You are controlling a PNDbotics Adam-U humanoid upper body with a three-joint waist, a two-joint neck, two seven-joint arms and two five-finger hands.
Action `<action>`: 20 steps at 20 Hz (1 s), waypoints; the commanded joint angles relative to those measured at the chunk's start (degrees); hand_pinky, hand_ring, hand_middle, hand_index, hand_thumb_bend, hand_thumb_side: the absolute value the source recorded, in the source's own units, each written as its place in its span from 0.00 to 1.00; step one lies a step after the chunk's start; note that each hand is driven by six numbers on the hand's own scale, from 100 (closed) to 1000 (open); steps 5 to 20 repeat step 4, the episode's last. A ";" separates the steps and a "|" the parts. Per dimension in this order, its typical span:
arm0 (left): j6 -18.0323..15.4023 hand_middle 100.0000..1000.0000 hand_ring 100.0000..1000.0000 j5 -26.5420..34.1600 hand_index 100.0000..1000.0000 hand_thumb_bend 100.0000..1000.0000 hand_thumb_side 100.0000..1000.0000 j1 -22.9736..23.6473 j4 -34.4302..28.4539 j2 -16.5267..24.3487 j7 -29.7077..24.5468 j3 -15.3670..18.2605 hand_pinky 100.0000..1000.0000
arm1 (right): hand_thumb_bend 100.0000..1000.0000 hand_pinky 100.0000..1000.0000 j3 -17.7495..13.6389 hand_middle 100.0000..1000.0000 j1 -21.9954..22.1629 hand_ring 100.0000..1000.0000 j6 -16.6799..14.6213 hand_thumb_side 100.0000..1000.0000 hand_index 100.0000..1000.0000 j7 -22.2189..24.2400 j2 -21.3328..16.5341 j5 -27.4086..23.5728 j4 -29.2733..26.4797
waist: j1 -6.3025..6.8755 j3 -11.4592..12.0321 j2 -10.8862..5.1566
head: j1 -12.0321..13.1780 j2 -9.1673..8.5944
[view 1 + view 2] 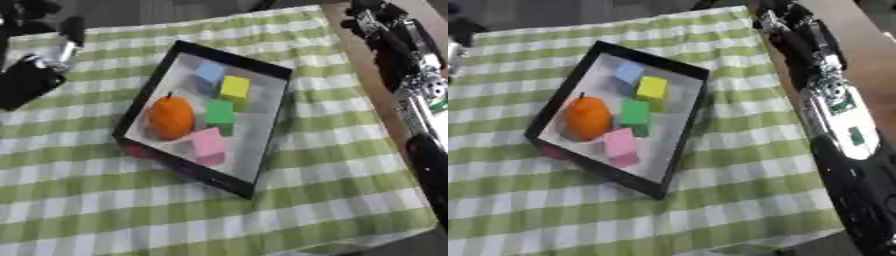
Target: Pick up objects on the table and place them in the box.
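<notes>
box: I see the black-rimmed shallow box (274, 111) holding orange fruit (171, 117), four coloured blocks
left hand (31, 80): fingers — can't tell
right hand (794, 27): can't tell

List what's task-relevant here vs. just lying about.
Job:
black box
orange, blue block, yellow block, green block, pink block, all in the box
reddish thing at the box's outer edge

Lying about:
checked tablecloth

No writing, label, brand or number can be read anywhere: not on the box (262, 120), the blocks inside it, the checked cloth (332, 190) or the robot arm.
</notes>
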 commanded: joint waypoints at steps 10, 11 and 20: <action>-1.29 0.72 0.75 9.47 0.85 0.16 0.61 9.74 -0.59 1.54 11.09 8.58 0.86 | 0.05 0.95 -0.27 0.70 0.34 0.74 -0.55 0.34 0.72 -0.40 -1.20 1.24 -3.06 | -1.70 0.65 -2.88 | -0.90 -0.13; -1.29 0.72 0.75 9.47 0.85 0.16 0.61 9.74 -0.59 1.54 11.09 8.58 0.86 | 0.05 0.95 -0.27 0.70 0.34 0.74 -0.55 0.34 0.72 -0.40 -1.20 1.24 -3.06 | -1.70 0.65 -2.88 | -0.90 -0.13; -1.29 0.72 0.75 9.47 0.85 0.16 0.61 9.74 -0.59 1.54 11.09 8.58 0.86 | 0.05 0.95 -0.27 0.70 0.34 0.74 -0.55 0.34 0.72 -0.40 -1.20 1.24 -3.06 | -1.70 0.65 -2.88 | -0.90 -0.13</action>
